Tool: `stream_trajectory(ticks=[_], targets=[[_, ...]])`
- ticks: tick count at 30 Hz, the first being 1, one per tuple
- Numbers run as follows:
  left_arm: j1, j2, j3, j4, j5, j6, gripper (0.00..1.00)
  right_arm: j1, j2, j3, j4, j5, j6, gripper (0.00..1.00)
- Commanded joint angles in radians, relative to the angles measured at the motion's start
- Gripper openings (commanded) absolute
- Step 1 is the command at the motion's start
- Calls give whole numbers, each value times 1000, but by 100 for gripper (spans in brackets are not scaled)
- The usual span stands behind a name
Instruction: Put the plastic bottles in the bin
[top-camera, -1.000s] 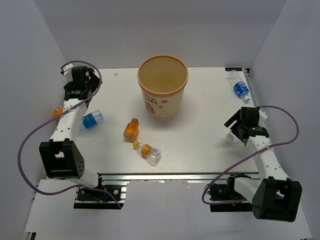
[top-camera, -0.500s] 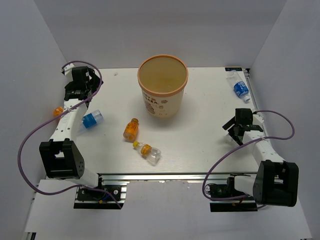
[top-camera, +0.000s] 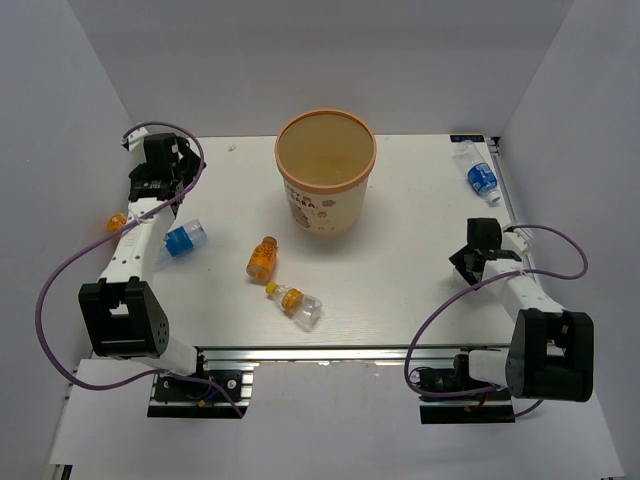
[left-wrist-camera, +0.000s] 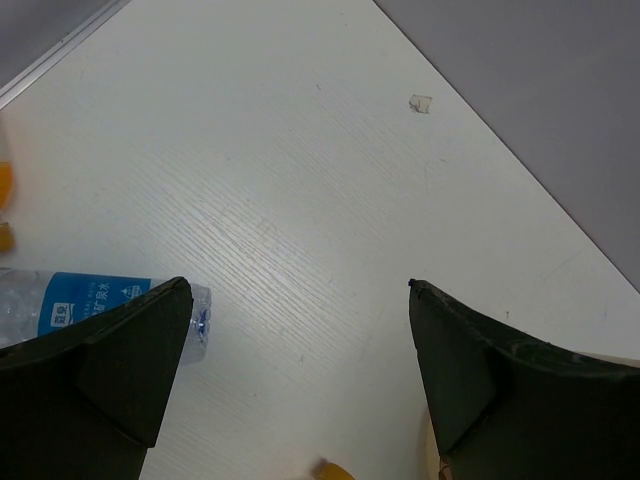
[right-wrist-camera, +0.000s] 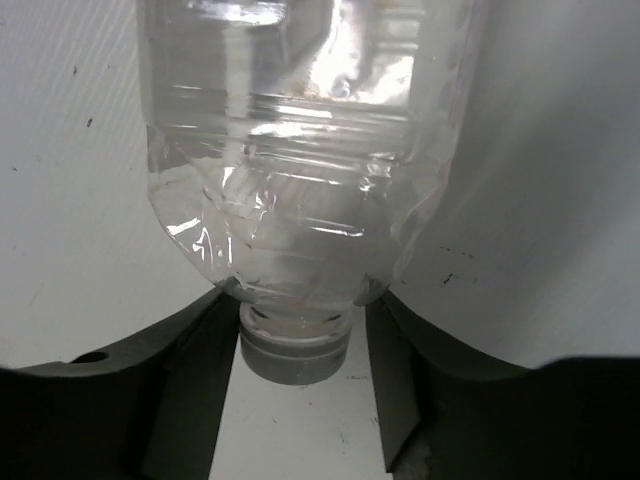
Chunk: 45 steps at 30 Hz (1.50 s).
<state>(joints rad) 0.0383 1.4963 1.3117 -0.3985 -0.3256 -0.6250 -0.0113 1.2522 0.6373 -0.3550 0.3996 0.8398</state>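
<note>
The bin (top-camera: 325, 172), a tan paper bucket with an orange rim, stands upright at the table's back middle. In the right wrist view a clear ribbed bottle (right-wrist-camera: 300, 150) lies on the table, and my right gripper (right-wrist-camera: 297, 312) is half open, closing around its grey cap (right-wrist-camera: 295, 352). From above, that gripper (top-camera: 468, 262) sits low at the right side. My left gripper (top-camera: 165, 165) hovers open and empty at the back left. A blue-labelled bottle (top-camera: 184, 239) (left-wrist-camera: 90, 300) lies near it. An orange bottle (top-camera: 263, 258) and a clear orange-capped bottle (top-camera: 298, 304) lie mid-table.
Another blue-labelled bottle (top-camera: 478, 172) lies at the back right, close to the table's right edge. A small orange bottle (top-camera: 117, 222) rests at the left edge beside the left arm. Grey walls close in the back and both sides.
My right arm has folded down lower over the table, and its jaws have gone from open to half shut around the clear bottle's cap. The left arm has not moved.
</note>
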Motion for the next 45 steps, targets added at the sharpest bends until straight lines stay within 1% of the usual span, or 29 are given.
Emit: stream_trajectory(ticks=[1,4,8,9,11,12,15,17,18,20,22,23,25,26,27,28,29,30,31,32,33,34,35,36,37,39,41,43,45], targets=[[14,-45,1,-26,-46,-2,98,2,-10,-42,39,42,44,53],[17,-57,-2,-28,-49,-5,98,2,-36,-70,68,42,59,41],[18,-68,-3,-34,-59,-13,98,2,-54,-77,68,56,61,30],[20,-71,-3,-34,-59,-15,98,2,-56,-77,67,56,56,25],[20,-73,-5,-34,-59,-16,98,2,-68,-70,60,50,45,20],[20,-74,-5,-34,-59,-16,98,2,-77,-58,59,47,27,14],[20,-79,-5,-31,-56,-16,98,4,-121,-1,53,27,-28,8],[20,-79,-9,-26,-47,-18,98,10,-178,33,86,-39,-122,6],[20,-79,-11,-23,-43,-19,98,46,-219,60,111,-63,-193,4],[20,-77,-14,-17,-32,-27,98,91,-256,87,172,-74,-238,1],[23,-74,-19,-11,-10,-33,98,167,-281,129,214,-71,-300,0],[22,-73,-20,-8,-3,-38,98,194,-280,153,234,-80,-358,0],[22,-67,-17,-7,16,-38,98,262,-261,197,273,-131,-441,0],[21,-64,-17,-7,20,-38,98,292,-252,250,284,-165,-497,0],[21,-62,-17,-16,22,-38,98,316,-240,274,330,-197,-540,0],[21,-62,-17,-17,20,-39,98,361,-206,304,338,-232,-576,0],[21,-64,-20,-22,17,-42,98,385,-188,371,344,-276,-602,0],[21,-64,-23,-28,19,-45,98,402,-163,410,372,-318,-663,0],[21,-67,-28,-30,22,-47,98,433,-105,454,369,-365,-685,0],[21,-68,-31,-33,26,-51,98,448,-76,538,367,-452,-700,0],[21,-68,-34,-40,29,-54,98,479,-9,582,357,-493,-744,0],[21,-68,-34,-46,36,-61,98,505,28,666,352,-490,-763,0],[21,-67,-32,-52,36,-62,98,534,61,667,323,-483,-783,0],[23,-67,-31,-68,37,-65,98,574,122,736,312,-492,-827,0],[22,-68,-31,-74,37,-70,98,589,150,766,306,-507,-834,0],[21,-70,-34,-80,49,-68,98,611,220,835,307,-524,-828,3],[22,-70,-29,-100,46,-68,98,614,257,875,297,-490,-806,4],[23,-70,-25,-109,45,-68,98,616,299,906,300,-453,-792,9],[21,-74,-23,-114,40,-67,98,614,323,923,295,-426,-789,11]])
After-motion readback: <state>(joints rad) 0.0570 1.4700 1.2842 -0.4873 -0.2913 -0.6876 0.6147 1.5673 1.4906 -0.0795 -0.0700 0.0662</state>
